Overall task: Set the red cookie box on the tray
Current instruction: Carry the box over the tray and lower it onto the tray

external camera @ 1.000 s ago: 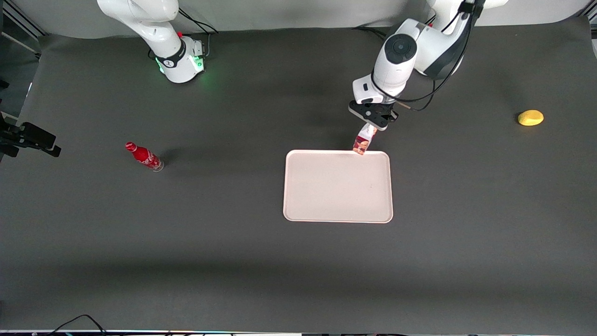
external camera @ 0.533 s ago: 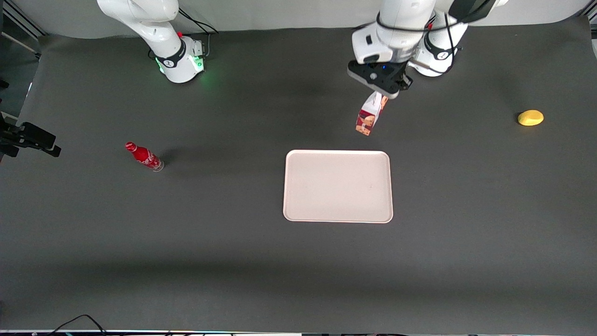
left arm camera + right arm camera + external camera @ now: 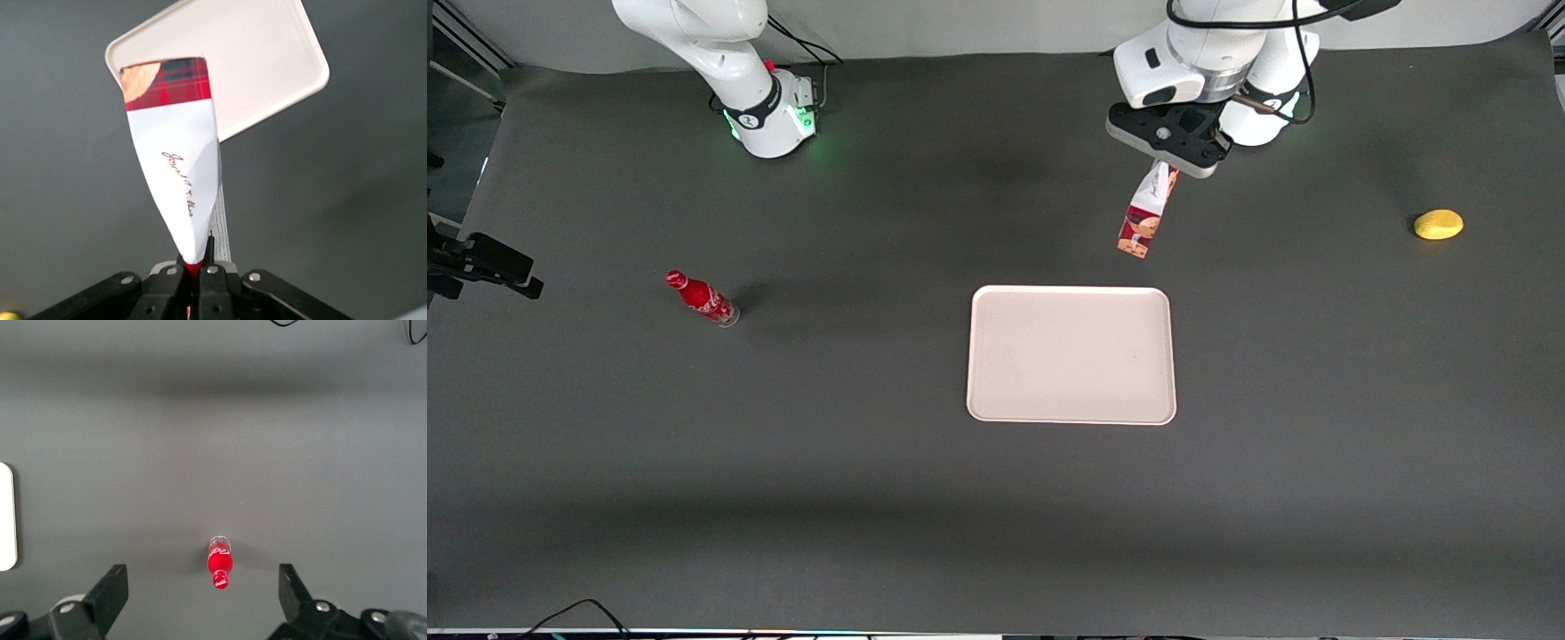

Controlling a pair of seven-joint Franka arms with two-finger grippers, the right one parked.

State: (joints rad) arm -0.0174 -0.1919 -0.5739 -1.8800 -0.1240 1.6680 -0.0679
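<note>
My left gripper [image 3: 1161, 165] is shut on one end of the red cookie box [image 3: 1144, 217], which hangs down from it in the air, high above the table. The box is farther from the front camera than the tray [image 3: 1072, 354], a pale cream-pink flat rectangle lying bare on the dark table. In the left wrist view the box [image 3: 179, 167] shows its white label face and red tartan end, pinched at its narrow end between the gripper [image 3: 195, 265] fingers, with the tray [image 3: 267, 60] below it.
A small red bottle [image 3: 702, 299] stands toward the parked arm's end of the table; it also shows in the right wrist view [image 3: 219, 563]. A yellow lemon-like object [image 3: 1438, 224] lies toward the working arm's end. The arm bases stand along the table's back edge.
The gripper has lifted the box from the tray's back rim, carried it up and away from the front camera, then shifted slightly toward the working arm's end.
</note>
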